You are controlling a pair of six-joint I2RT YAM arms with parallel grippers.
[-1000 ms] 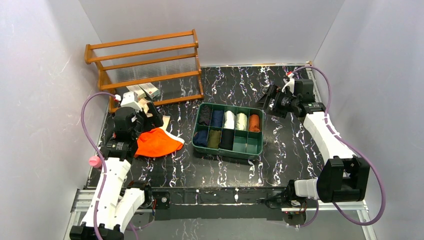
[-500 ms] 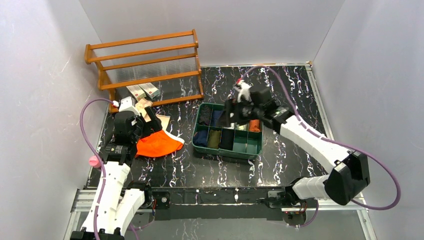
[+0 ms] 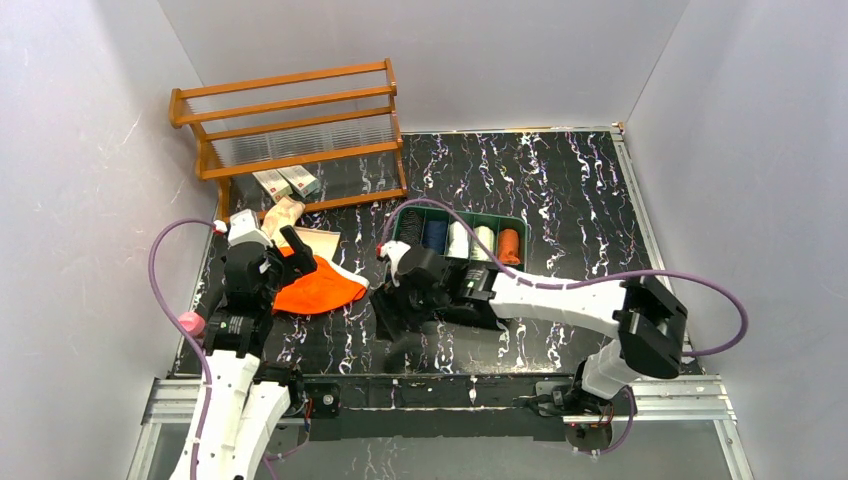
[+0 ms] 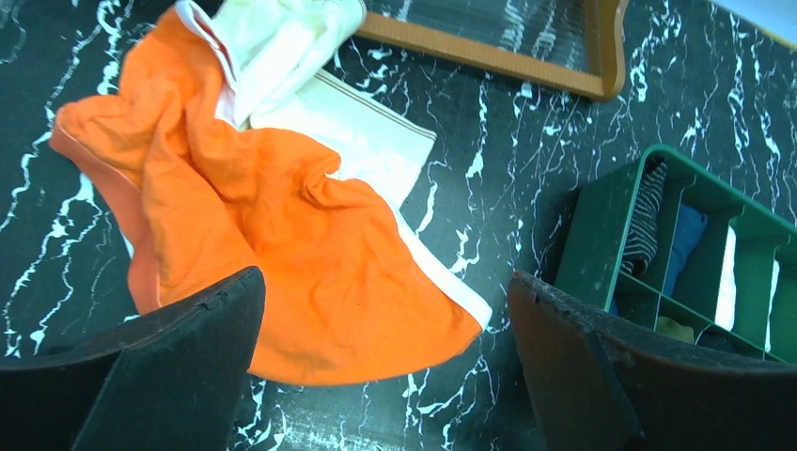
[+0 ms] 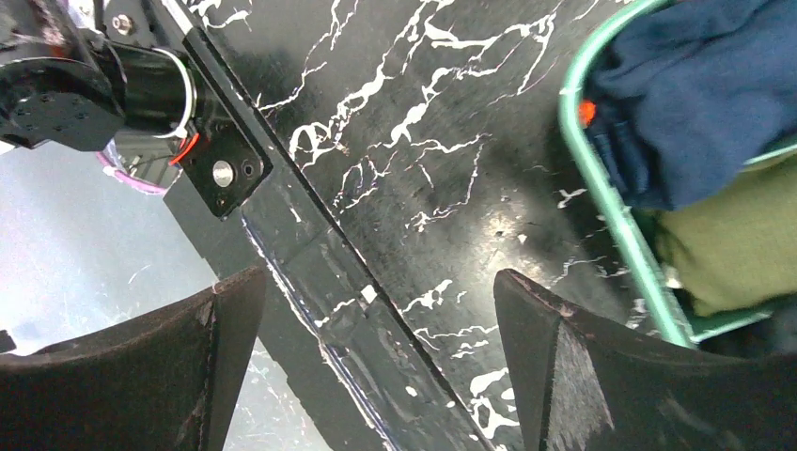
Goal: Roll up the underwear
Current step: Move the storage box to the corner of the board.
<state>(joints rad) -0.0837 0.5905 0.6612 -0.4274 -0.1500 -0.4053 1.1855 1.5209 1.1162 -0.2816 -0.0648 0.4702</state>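
Note:
The bright orange underwear [image 3: 318, 288] with white trim lies crumpled on the black marble table left of the green tray. The pale tan underwear [image 3: 322, 243] lies partly under its far edge. Both fill the left wrist view, orange [image 4: 282, 235] and tan [image 4: 362, 136]. My left gripper [image 3: 298, 250] is open and empty, hovering over the orange garment's left side [image 4: 385, 376]. My right gripper [image 3: 398, 322] is open and empty, low over the table by the tray's front-left corner, near the table's front edge [image 5: 376, 366].
The green divided tray [image 3: 518, 262] holds several rolls: dark blue [image 5: 695, 94], olive green [image 5: 742, 244], white and a duller orange [image 3: 509, 245]. A wooden rack [image 3: 290, 130] stands at the back left with small boxes [image 3: 285, 182] under it. Grey walls enclose the table.
My right arm has swung from the back right, across the tray, down to the tray's front-left corner. My left gripper has shifted slightly over the orange underwear.

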